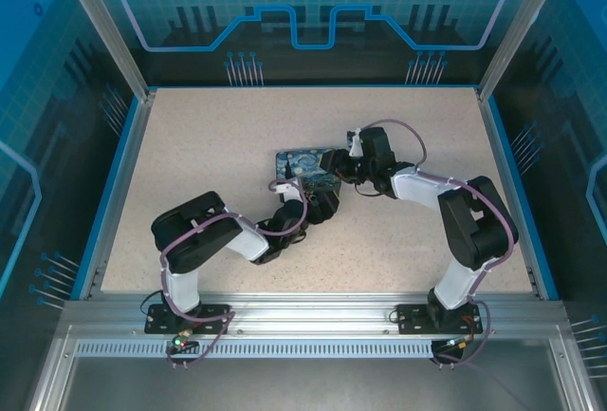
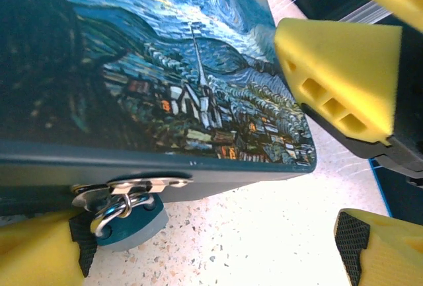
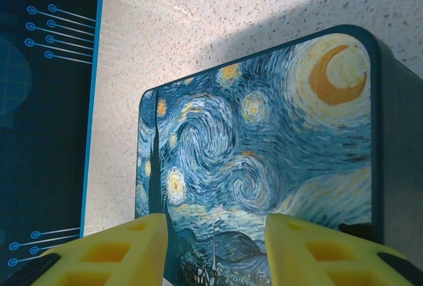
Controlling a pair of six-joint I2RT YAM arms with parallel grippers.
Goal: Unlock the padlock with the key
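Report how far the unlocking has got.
Done: left gripper and right gripper are at the box. In hand: the open left one straddles the padlock, close by one finger; the right is over the lid. Left: the shackle is through the hasp, so the unlocking itself remains.

**Box** [image 3: 264, 154]: lid printed with a swirling night sky in blues and white, with yellow stars, an orange crescent moon and a dark village below; sides dark teal.
**Padlock** [image 2: 135, 226]: bluish-grey body, silver shackle.
**Table** [image 1: 218, 145]: beige, finely speckled.
**Left gripper** [image 2: 208, 250] and **right gripper** [image 3: 215, 246]: yellow foam fingers on black.
**Left arm** [image 1: 199, 231] and **right arm** [image 1: 474, 231]: black and white.
**Enclosure walls** [image 1: 57, 98]: blue, with line patterns.
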